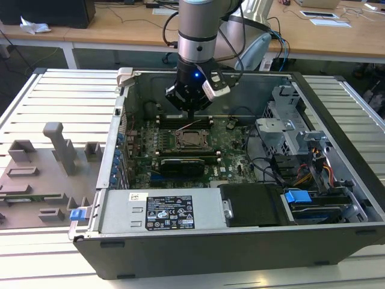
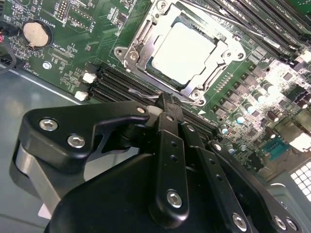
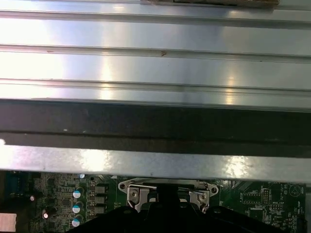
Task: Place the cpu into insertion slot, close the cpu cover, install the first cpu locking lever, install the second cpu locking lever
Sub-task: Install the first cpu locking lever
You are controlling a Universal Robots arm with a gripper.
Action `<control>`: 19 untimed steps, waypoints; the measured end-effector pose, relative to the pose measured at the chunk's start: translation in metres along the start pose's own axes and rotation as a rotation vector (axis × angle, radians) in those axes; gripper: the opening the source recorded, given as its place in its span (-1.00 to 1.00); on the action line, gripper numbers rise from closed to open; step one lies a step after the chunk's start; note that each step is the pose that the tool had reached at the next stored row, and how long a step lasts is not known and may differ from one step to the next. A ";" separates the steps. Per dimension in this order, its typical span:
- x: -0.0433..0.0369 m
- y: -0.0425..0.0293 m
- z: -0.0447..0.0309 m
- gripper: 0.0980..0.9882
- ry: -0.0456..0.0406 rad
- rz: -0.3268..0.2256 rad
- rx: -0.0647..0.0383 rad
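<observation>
The cpu (image 2: 187, 51) lies pale and silver in the insertion slot (image 1: 191, 139) on the green motherboard. The cpu cover (image 2: 138, 43), a silver frame, lies down flat around it. One thin wire locking lever (image 2: 233, 23) runs along the socket's far side. Another wire lever end (image 2: 145, 92) sits at the near side, just by my fingertips. My gripper (image 2: 164, 102) is shut with nothing visibly between its black fingers. In the exterior view the gripper (image 1: 190, 113) hangs just behind the socket, inside the open case. The socket's edge (image 3: 167, 191) peeks out above the gripper body in the first wrist view.
Long black memory slots (image 2: 119, 80) lie between my fingertips and the socket. A coin battery (image 2: 34, 33) sits on the board. A black graphics card (image 1: 183, 164), the power supply (image 1: 162, 211), a drive cage (image 1: 289, 132) and loose cables (image 1: 313, 168) fill the case. The case wall (image 3: 155, 121) stands close.
</observation>
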State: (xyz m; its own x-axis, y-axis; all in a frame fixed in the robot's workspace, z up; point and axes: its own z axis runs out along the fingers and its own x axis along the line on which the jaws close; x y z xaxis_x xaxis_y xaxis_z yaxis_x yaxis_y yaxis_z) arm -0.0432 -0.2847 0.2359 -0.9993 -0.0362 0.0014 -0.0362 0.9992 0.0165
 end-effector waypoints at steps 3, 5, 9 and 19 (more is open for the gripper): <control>0.0000 0.0000 0.0026 -0.98 0.0000 0.000 0.000; 0.0000 -0.0001 0.0043 -0.98 0.0001 0.000 0.000; 0.0000 -0.0001 0.0080 -0.98 0.0001 0.000 0.000; 0.0098 0.0027 0.0146 -0.98 0.0003 -0.008 0.000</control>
State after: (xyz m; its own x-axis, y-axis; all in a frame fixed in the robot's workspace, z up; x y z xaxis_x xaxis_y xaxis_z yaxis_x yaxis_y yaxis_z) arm -0.0531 -0.2821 0.2213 -0.9990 -0.0440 0.0016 -0.0440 0.9989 0.0166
